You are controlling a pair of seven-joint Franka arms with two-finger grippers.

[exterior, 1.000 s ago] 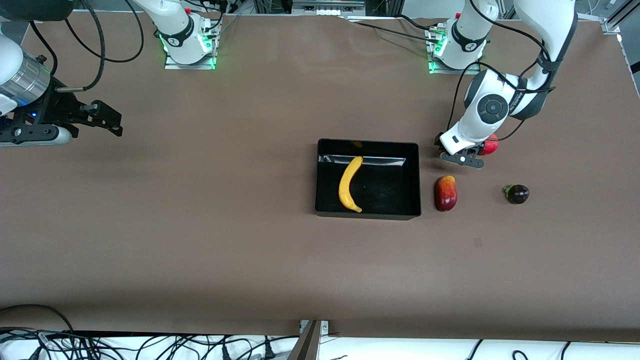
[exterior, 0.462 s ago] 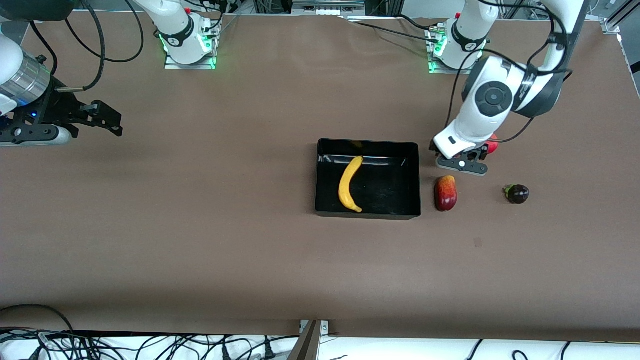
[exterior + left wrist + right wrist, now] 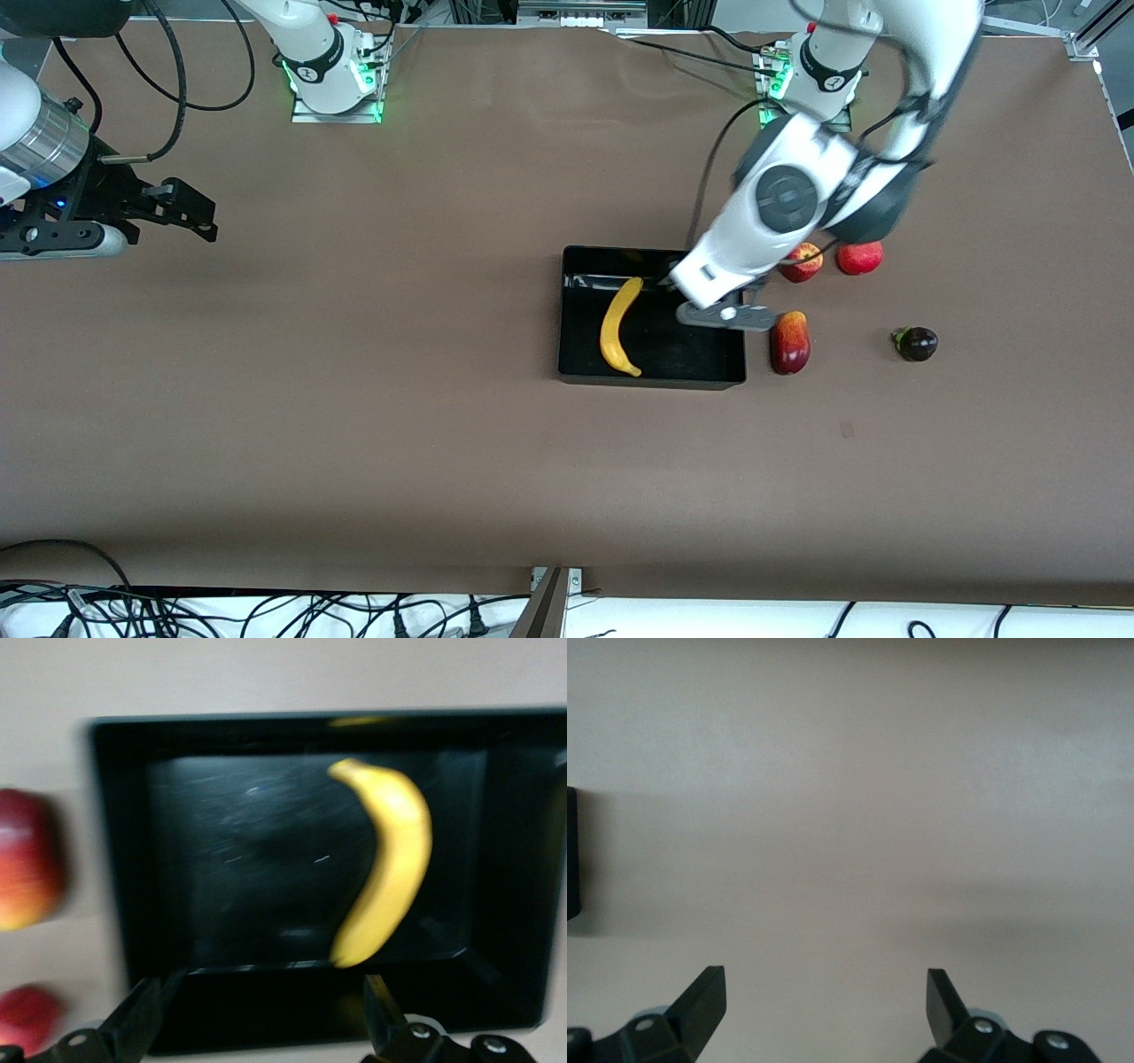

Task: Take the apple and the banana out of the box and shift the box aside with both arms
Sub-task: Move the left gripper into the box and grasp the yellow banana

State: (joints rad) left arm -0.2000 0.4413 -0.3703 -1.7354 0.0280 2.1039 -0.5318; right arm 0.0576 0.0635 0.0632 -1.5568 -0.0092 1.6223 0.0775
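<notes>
The black box (image 3: pixel 567 310) sits mid-table with the yellow banana (image 3: pixel 614 330) lying inside it. My left gripper (image 3: pixel 719 312) hangs open and empty over the box's corner toward the left arm's end. In the left wrist view the banana (image 3: pixel 390 859) lies in the box (image 3: pixel 115 859), and the left gripper (image 3: pixel 261 997) hangs well above the box with its fingers (image 3: pixel 142 1010) spread wide. A red apple with yellowish streaks (image 3: pixel 802 262) rests on the table just outside the box, apart from the gripper. My right gripper (image 3: pixel 190 213) waits open at the right arm's end, and the right gripper (image 3: pixel 824 988) has only bare table under it.
A second red round fruit (image 3: pixel 859 258) lies beside the apple. A red oval fruit (image 3: pixel 790 342) sits a little way off the box's end wall, nearer the front camera. A dark purple fruit (image 3: pixel 915 343) lies farther toward the left arm's end. Cables run along the table's front edge.
The left arm swung from over the apples across to the box's corner, uncovering both red fruits. Its fingers stayed open. The right arm has not moved.
</notes>
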